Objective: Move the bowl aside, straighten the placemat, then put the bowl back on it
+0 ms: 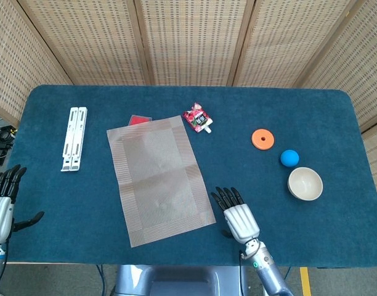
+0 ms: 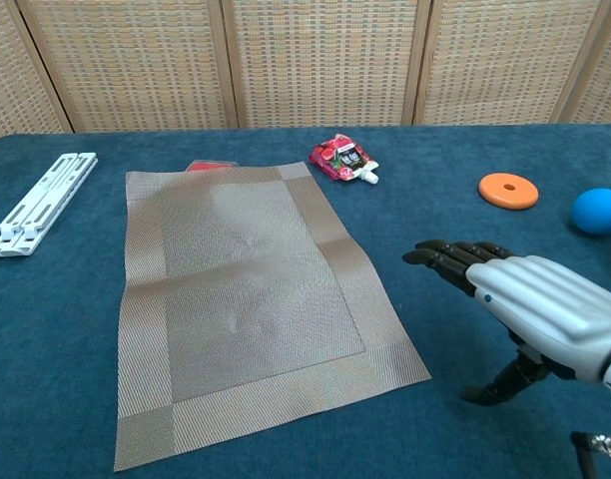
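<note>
The woven tan placemat (image 1: 159,179) (image 2: 248,297) lies skewed on the blue table, its far end turned left. The cream bowl (image 1: 305,183) sits off the mat at the right, near the blue ball. My right hand (image 1: 236,216) (image 2: 530,304) hovers flat and open just right of the mat's near right corner, holding nothing. My left hand (image 1: 2,203) is open at the table's left front edge, far from the mat and unseen in the chest view.
A white folding stand (image 1: 74,138) lies at the left. A small red item (image 1: 140,119) peeks from under the mat's far edge. A red pouch (image 1: 197,118), an orange disc (image 1: 262,139) and a blue ball (image 1: 289,158) lie toward the right.
</note>
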